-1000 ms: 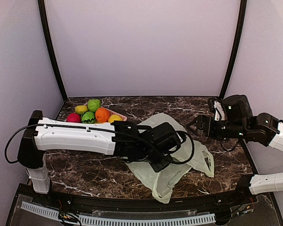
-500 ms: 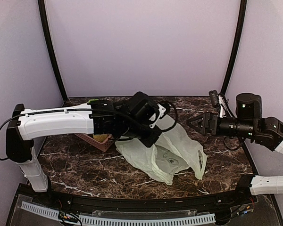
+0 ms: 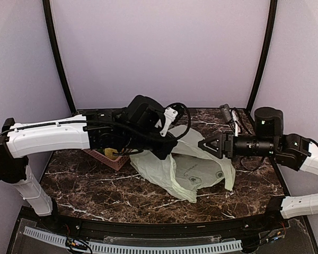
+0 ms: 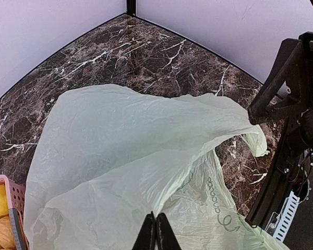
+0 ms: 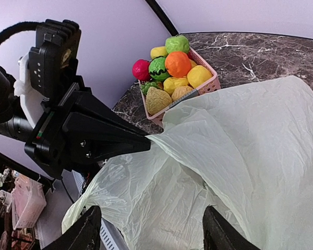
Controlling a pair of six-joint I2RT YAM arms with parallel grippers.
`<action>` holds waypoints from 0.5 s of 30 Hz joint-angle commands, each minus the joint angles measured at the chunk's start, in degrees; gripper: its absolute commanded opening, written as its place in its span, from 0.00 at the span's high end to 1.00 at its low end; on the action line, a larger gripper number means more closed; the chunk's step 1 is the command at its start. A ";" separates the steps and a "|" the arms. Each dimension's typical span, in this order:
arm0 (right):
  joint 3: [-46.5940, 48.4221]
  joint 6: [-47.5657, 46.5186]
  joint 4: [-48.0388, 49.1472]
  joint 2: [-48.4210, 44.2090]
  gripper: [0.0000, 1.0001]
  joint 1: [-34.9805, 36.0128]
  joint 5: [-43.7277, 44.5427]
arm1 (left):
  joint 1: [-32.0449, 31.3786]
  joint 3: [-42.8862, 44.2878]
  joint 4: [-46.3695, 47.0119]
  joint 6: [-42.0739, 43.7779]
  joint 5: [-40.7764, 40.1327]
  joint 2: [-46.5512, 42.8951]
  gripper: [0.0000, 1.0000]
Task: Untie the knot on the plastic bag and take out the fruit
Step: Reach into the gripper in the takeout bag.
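L gripper [image 4: 155,223] lifted bag [image 4: 120,151], R gripper [image 5: 148,225] closer

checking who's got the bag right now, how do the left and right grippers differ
The left gripper is shut, pinching the plastic bag; the right gripper has its jaws apart, clamping nothing. The left gripper holds a fold of the bag raised; the right gripper only faces it from the opposite side. Both point at the same bag.

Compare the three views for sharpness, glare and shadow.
Top external view: soft, even light, no glare, all sharp, hardly any shadow around the plastic bag. Left wrist view: bag crisp, marble table without hot spots. Right wrist view: fruit sharp and bright; the right gripper is a dark silhouette at the bottom edge.
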 commanded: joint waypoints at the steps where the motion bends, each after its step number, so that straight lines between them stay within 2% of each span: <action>1: -0.86 -1.11 2.86 2.23 0.38 3.22 3.78 | 0.74 -1.14 2.16 -0.92 1.13 -3.26 0.99; 8: -3.09 -2.77 4.02 8.21 0.44 9.64 15.19 | 1.33 -1.32 2.41 -1.16 1.91 -3.71 0.99; 15: -4.61 -6.63 5.15 14.64 0.46 14.29 21.68 | 2.18 -2.45 2.83 -1.64 2.65 -4.78 0.99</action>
